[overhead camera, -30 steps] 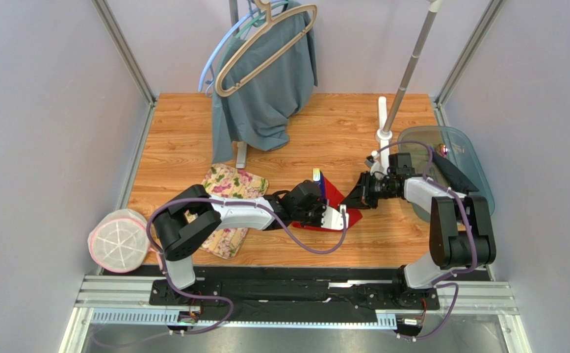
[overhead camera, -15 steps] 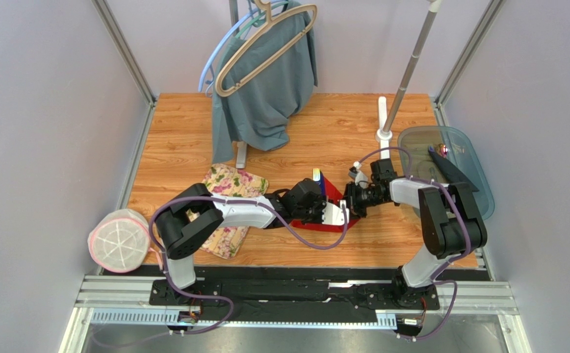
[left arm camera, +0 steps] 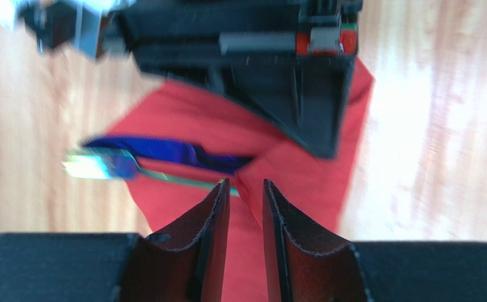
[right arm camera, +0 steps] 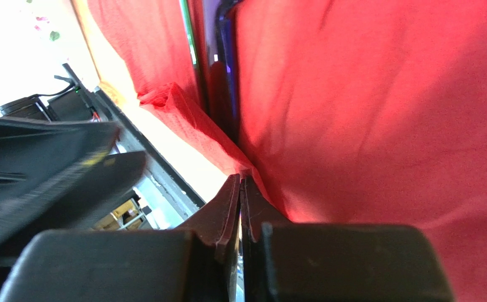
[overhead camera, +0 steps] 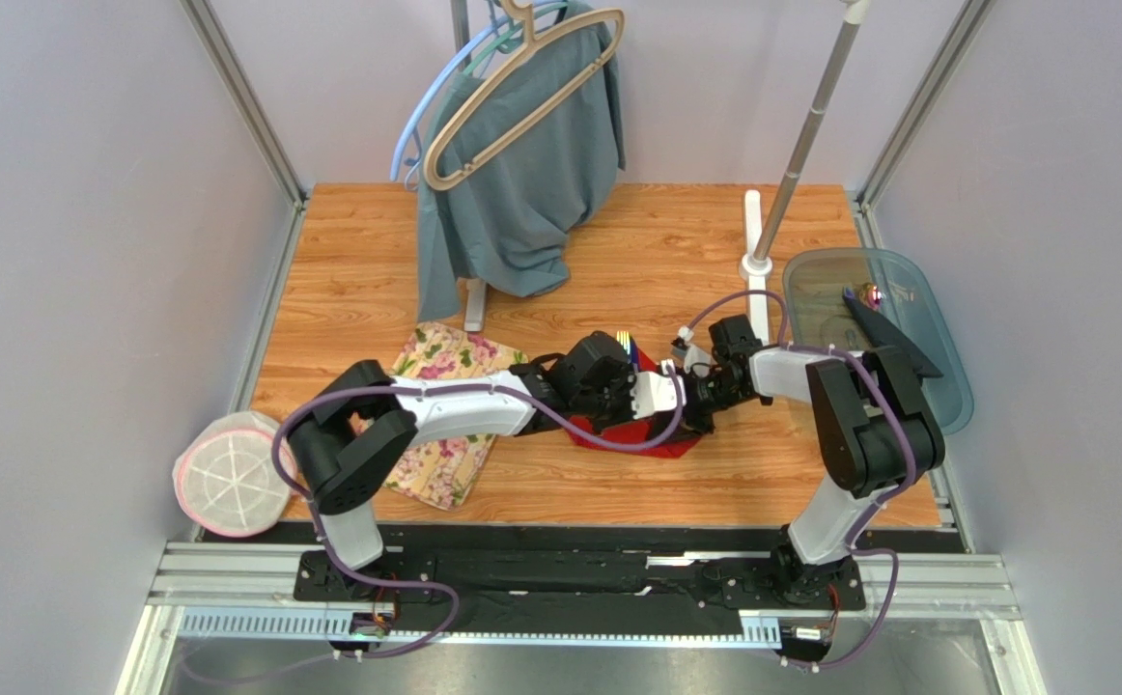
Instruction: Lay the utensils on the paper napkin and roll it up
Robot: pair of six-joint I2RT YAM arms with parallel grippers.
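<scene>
The red paper napkin (overhead camera: pixel 664 440) lies mid-table under both grippers, folded over the utensils. Their yellow and blue tips (overhead camera: pixel 622 345) stick out at its far edge. In the left wrist view a purple-blue piece (left arm camera: pixel 164 151) and a green one (left arm camera: pixel 95 165) poke from the napkin (left arm camera: pixel 303 182). My left gripper (left arm camera: pixel 246 184) hovers just over a fold ridge, jaws a narrow gap apart, gripping nothing. My right gripper (right arm camera: pixel 241 179) is shut on a pinched edge of the napkin (right arm camera: pixel 365 113), next to a green strip (right arm camera: pixel 189 38) and a purple handle (right arm camera: pixel 224 63). The two grippers (overhead camera: pixel 657 394) (overhead camera: pixel 689 393) nearly touch.
A cream floral mat (overhead camera: pixel 444 413) lies left of the napkin, under the left arm. A grey-green garment (overhead camera: pixel 524 174) behind an empty beige hanger (overhead camera: pixel 524 80) hangs at the back. A white pole stand (overhead camera: pixel 777 217) and a tinted tray (overhead camera: pixel 886 340) are at the right. A round white pouch (overhead camera: pixel 233 475) sits front left.
My right gripper has moved down with the napkin edge, still close up to the left gripper. The left jaws have opened from shut to a narrow gap.
</scene>
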